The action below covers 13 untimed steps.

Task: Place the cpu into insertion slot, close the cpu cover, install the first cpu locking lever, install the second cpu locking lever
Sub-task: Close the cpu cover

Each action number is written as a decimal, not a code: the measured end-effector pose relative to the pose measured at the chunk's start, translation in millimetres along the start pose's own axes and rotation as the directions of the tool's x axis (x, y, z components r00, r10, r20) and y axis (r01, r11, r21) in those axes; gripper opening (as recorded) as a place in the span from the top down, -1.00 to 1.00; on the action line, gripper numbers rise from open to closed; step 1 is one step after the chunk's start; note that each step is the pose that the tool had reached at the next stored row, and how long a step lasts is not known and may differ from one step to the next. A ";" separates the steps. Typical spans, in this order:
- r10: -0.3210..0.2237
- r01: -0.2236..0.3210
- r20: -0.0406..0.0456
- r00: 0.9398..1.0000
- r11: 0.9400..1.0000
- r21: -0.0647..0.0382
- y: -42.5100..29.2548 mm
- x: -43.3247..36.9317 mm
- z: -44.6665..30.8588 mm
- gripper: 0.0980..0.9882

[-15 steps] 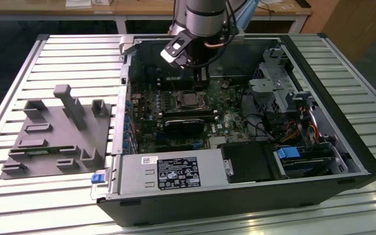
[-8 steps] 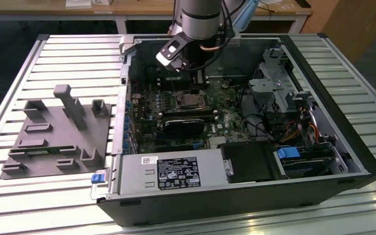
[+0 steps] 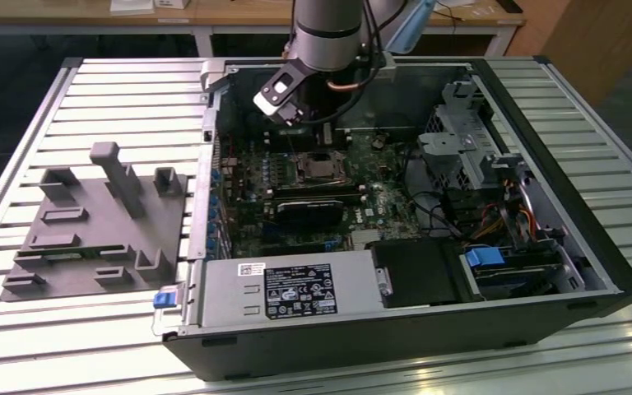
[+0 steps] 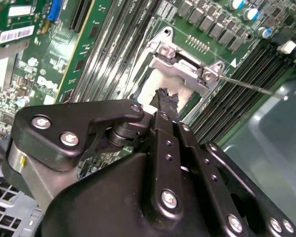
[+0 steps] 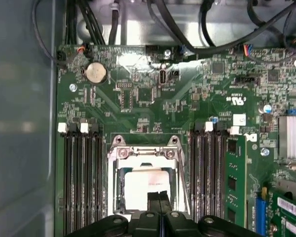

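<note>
The cpu (image 5: 138, 183) lies in the insertion slot (image 3: 318, 167), its pale metal top showing inside the silver rim. The cpu cover (image 5: 145, 153) is a silver frame; its hinged end with two screws (image 4: 182, 66) sits at the slot's far side, and I cannot tell whether it lies fully flat. A thin locking lever (image 4: 251, 86) sticks out sideways from the socket corner. My gripper (image 5: 159, 200) hangs just over the cpu's near edge, its two black fingertips (image 4: 164, 98) pressed together with nothing between them. In the exterior view the gripper (image 3: 313, 132) is inside the open case, above the board.
Long black memory slots (image 5: 81, 182) flank the socket on both sides. A green memory module stands on the board nearer the power supply (image 3: 294, 288). Drive cage (image 3: 470, 136) and cables crowd the exterior view's right. A grey fixture (image 3: 96, 222) sits outside the case.
</note>
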State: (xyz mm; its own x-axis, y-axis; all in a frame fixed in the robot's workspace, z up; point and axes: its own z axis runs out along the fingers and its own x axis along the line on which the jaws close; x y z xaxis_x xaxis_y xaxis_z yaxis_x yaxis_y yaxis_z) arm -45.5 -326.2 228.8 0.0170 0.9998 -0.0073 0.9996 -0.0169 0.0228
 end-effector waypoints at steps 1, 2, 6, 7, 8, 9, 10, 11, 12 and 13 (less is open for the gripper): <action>0.000 0.000 -0.006 1.000 1.000 0.000 -0.9 0.0 0.6 0.99; 0.000 0.000 -0.012 1.000 1.000 0.000 -1.7 -0.1 1.2 0.99; 0.001 -0.001 -0.031 1.000 1.000 0.000 -4.1 -0.1 3.5 0.99; 0.001 -0.001 -0.031 1.000 1.000 0.000 -4.3 -0.1 4.2 0.99; 0.001 -0.001 -0.031 1.000 1.000 0.000 -4.5 -0.2 4.7 0.99; 0.001 -0.001 -0.030 1.000 1.000 0.001 -4.6 -0.2 4.8 0.99; 0.001 -0.001 -0.030 1.000 1.000 0.001 -4.6 -0.2 4.8 0.99; 0.001 -0.001 -0.030 1.000 1.000 0.001 -4.6 -0.2 4.8 0.99; 0.001 -0.001 -0.030 1.000 1.000 0.001 -4.7 -0.2 4.8 0.99; 0.001 -0.001 -0.030 1.000 1.000 0.001 -4.6 -0.2 4.9 0.99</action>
State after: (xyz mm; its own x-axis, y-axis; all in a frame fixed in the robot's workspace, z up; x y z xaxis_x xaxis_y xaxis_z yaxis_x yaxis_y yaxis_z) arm -50.1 -326.3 223.8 0.0170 0.9996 0.0232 0.9996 -0.0175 0.0222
